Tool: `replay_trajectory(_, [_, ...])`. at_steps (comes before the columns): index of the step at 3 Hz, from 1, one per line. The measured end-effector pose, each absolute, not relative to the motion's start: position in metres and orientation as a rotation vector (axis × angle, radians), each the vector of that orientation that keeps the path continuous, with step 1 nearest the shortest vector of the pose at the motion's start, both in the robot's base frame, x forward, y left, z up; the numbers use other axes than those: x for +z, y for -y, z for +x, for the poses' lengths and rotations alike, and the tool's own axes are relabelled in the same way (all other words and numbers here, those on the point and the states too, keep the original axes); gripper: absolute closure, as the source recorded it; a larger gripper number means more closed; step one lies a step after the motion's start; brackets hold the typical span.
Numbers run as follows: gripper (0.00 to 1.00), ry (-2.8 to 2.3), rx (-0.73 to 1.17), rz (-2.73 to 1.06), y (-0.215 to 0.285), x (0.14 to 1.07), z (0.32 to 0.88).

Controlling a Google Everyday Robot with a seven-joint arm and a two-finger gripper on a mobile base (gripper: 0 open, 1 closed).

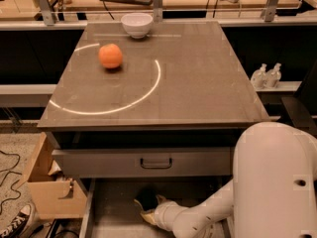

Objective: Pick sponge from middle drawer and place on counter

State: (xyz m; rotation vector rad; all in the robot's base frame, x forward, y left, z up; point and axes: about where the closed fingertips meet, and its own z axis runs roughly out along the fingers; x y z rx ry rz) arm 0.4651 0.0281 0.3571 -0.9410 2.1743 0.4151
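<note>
The middle drawer point(111, 209) is pulled out below the counter point(198, 83), showing its grey floor and a light metal left wall. My gripper point(147, 206) reaches down into it from the white arm at the lower right. A small dark object point(144, 196), seemingly the sponge's dark face, lies at the gripper's tip near the back of the drawer. I cannot tell whether the gripper is touching it. The counter has a white arc line across it.
An orange fruit point(110, 56) and a white bowl point(136, 24) sit left of centre on the counter. A grey drawer front with a dark handle point(156, 162) is above the open drawer. A cardboard box point(47, 192) stands on the floor at left. My white arm body point(275, 182) fills the lower right.
</note>
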Motion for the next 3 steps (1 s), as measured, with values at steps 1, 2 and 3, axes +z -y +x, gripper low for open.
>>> replay_trajectory(1, [1.0, -2.132, 0.443, -1.026, -0.024, 0.378, 0.453])
replay_trajectory(2, [1.0, -2.088, 0.438, -1.146, -0.013, 0.408, 0.436])
replay_trajectory(3, [1.0, -2.034, 0.436, -1.236, 0.0, 0.445, 0.423])
